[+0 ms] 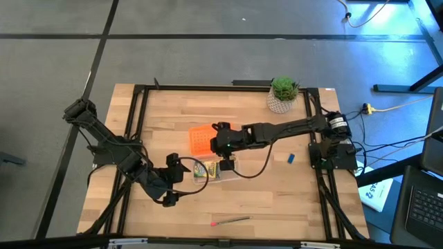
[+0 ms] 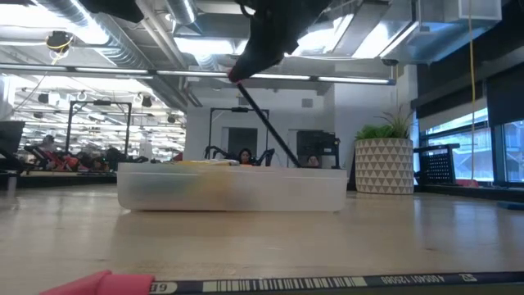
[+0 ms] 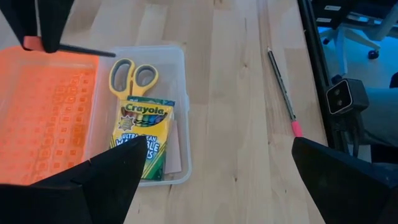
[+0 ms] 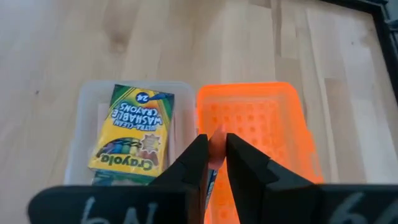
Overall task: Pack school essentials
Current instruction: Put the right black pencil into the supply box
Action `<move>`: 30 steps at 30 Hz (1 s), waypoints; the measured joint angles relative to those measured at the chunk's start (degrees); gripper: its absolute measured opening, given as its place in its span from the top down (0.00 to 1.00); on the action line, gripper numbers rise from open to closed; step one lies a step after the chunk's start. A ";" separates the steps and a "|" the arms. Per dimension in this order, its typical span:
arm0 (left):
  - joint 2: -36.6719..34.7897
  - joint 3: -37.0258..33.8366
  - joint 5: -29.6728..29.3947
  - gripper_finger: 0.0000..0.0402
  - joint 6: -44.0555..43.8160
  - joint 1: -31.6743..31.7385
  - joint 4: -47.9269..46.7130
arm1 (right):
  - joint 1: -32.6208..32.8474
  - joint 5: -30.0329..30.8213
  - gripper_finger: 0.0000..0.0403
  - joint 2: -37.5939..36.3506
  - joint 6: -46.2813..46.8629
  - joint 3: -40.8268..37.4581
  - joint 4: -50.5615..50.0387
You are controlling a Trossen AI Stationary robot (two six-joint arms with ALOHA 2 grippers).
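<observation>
The clear case [image 1: 208,171] sits on the table with its orange lid [image 1: 200,138] open beside it. Inside lie the yellow-handled scissors [image 3: 133,73], the green-and-yellow crayon box [image 3: 143,138] and a pale pink pad [image 3: 178,148] under the box's edge. My right gripper [image 1: 225,164] hangs over the case, shut on a thin dark pencil [image 2: 270,127]. My left gripper [image 1: 180,182] is open, just left of the case and touching nothing. A second red-tipped pencil [image 1: 232,221] lies near the table's near edge. The tiny blue piece [image 1: 291,158] lies to the right. My right gripper [image 4: 215,155] pinches the thin dark pencil between its two fingers, at its red-tipped end [image 4: 216,140]. The fingers come from above, pointing down. The pencil slants down from them toward the case [image 2: 233,187], whose wall hides its lower end.
A small potted plant [image 1: 282,94] stands at the table's far right. A black frame [image 1: 135,124] runs round the tabletop. Bare wood lies between the case and the near edge, apart from the loose pencil [image 3: 283,87]. People and equipment show in the room behind.
</observation>
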 joint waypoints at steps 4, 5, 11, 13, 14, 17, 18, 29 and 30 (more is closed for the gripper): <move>0.00 0.00 0.01 0.02 0.01 0.00 0.02 | 0.09 -0.15 0.86 0.00 -0.10 -0.27 -0.23; 0.00 0.00 0.01 0.02 0.01 0.00 0.02 | 0.07 -0.15 0.86 0.00 -0.10 -0.27 -0.27; 0.00 0.00 0.01 0.02 0.01 0.00 0.02 | 0.04 -0.12 0.86 0.00 -0.05 -0.27 -0.55; 0.00 0.00 0.01 0.02 -0.01 0.00 0.04 | 0.04 -0.12 0.86 0.00 0.17 -0.27 -0.55; 0.00 0.00 0.01 0.02 0.01 0.00 0.03 | 0.04 -0.12 0.86 0.00 0.20 -0.27 -0.53; 0.00 0.00 0.01 0.02 0.01 0.00 0.04 | 0.04 -0.12 0.86 0.00 0.23 -0.27 -0.55; 0.00 0.00 0.01 0.02 -0.01 0.00 0.04 | 0.04 -0.12 0.86 0.00 0.19 -0.27 -0.54; 0.00 0.00 -2.07 0.02 -0.02 0.07 0.04 | 0.04 -0.12 0.86 0.00 -0.07 -0.27 -0.55; 0.00 0.00 -2.30 0.02 0.02 0.13 0.04 | 0.04 -0.12 0.86 0.00 -0.16 -0.27 -0.55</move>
